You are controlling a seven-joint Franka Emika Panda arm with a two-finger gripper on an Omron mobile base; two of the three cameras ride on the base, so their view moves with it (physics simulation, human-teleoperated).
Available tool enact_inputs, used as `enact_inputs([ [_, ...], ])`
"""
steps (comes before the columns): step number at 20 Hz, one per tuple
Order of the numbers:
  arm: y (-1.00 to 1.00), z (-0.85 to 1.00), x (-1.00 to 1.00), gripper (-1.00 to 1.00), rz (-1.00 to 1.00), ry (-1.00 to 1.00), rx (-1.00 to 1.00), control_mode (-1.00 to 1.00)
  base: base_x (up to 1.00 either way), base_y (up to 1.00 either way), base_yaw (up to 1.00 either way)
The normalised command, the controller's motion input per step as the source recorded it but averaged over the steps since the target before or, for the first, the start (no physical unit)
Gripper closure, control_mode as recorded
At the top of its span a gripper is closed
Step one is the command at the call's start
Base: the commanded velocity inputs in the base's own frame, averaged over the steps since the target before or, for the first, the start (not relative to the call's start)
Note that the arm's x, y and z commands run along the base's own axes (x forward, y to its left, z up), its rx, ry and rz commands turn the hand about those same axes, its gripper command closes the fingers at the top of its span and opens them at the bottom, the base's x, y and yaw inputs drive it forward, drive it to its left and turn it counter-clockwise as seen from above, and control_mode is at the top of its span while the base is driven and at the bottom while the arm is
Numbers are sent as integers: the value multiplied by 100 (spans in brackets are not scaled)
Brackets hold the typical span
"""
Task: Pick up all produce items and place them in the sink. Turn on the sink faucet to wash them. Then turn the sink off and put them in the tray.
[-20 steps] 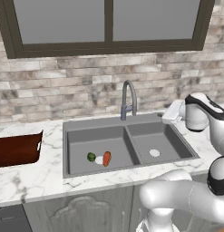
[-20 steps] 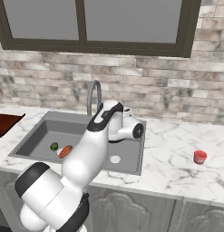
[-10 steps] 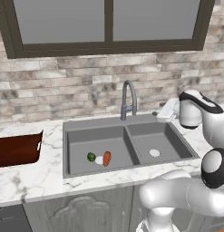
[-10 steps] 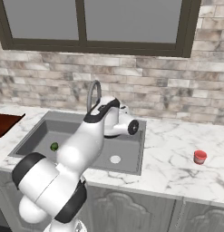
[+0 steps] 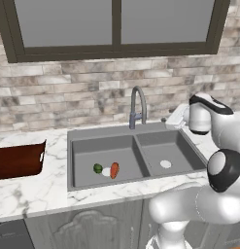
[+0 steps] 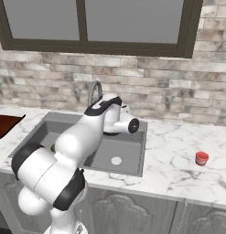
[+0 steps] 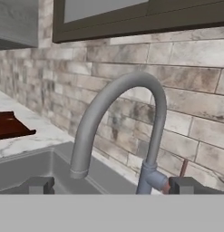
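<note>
Okay, your gripper (image 7: 111,186) is spread to full width and holds nothing, touches nothing. In the hand view both dark fingertips (image 7: 40,185) sit wide apart at the bottom edge, with the sink faucet (image 7: 120,131) rising between them; the arched spout curves left and ends over the basin, and the base joint sits just beside the right tip (contact not visible, looks apart).

From the left base view, the hand is up at the right rear of the sink (image 5: 184,143), near the wall, level with the faucet (image 5: 137,107). From the right base view, the arm's forearm crosses in front of the faucet (image 6: 94,93) and covers most of the left basin.

Produce: the orange-red vegetable (image 5: 114,170) and the green lime-like fruit (image 5: 97,168) both lie in the left basin, near its front wall, with the pale drain between them. The fruit shows as a sliver beside your arm in the right base view (image 6: 53,148).

Tray (image 5: 19,159) is on the counter left of the sink, well apart from the hand. A small red cup (image 6: 201,158) stands on the counter far right of the sink.
</note>
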Motion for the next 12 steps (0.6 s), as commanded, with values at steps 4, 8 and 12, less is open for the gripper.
enact_inputs([
  [4, 0, 0, 8, -100, 0, 0, 0, -100, 0, 0, 0],
  [8, -13, 0, 9, -100, 0, 0, 3, -100, 0, 0, 0],
  [12, -34, 0, 16, -100, 0, 0, 8, -100, 0, 0, 0],
])
